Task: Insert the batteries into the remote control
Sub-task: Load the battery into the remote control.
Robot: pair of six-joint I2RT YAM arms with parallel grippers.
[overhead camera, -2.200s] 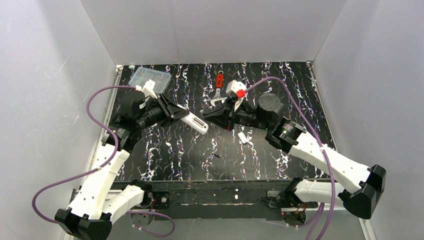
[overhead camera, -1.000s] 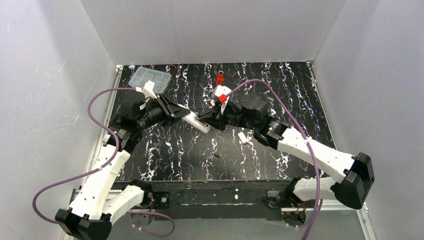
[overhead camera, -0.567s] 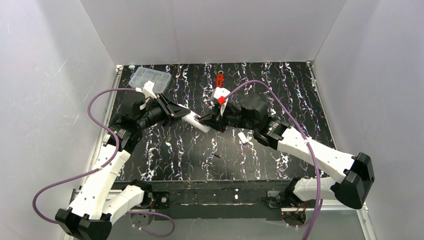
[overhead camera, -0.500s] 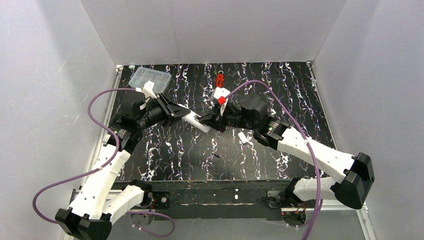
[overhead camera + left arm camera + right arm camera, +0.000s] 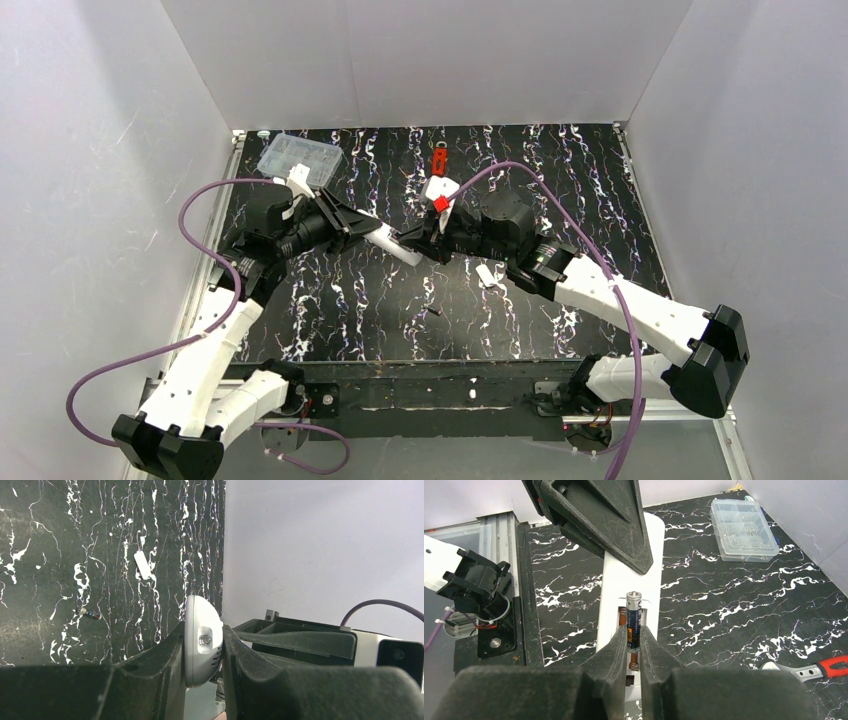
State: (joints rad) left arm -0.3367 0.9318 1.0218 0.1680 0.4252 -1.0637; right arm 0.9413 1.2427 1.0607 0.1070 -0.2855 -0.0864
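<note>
Bright, even, diffuse light; faint shadows on the desk [image 5: 330,310]. Wrist views blur their near fingers [image 5: 616,680] at 6 o'clock.

The remote [image 5: 391,244] is a slim white handset held off the surface [image 5: 560,200], clamped at one rounded end by the left end effector [image 5: 203,630]. It lies roughly level with its back turned up and the long battery recess open. One battery [image 5: 633,607], a slim dark cylinder with a silvery tip, is pinched in the right end effector [image 5: 634,632], lined up along the remote's length directly over the recess; whether it is seated cannot be told. The second battery [image 5: 435,311] lies flat on the surface, well apart from the remote.
</note>
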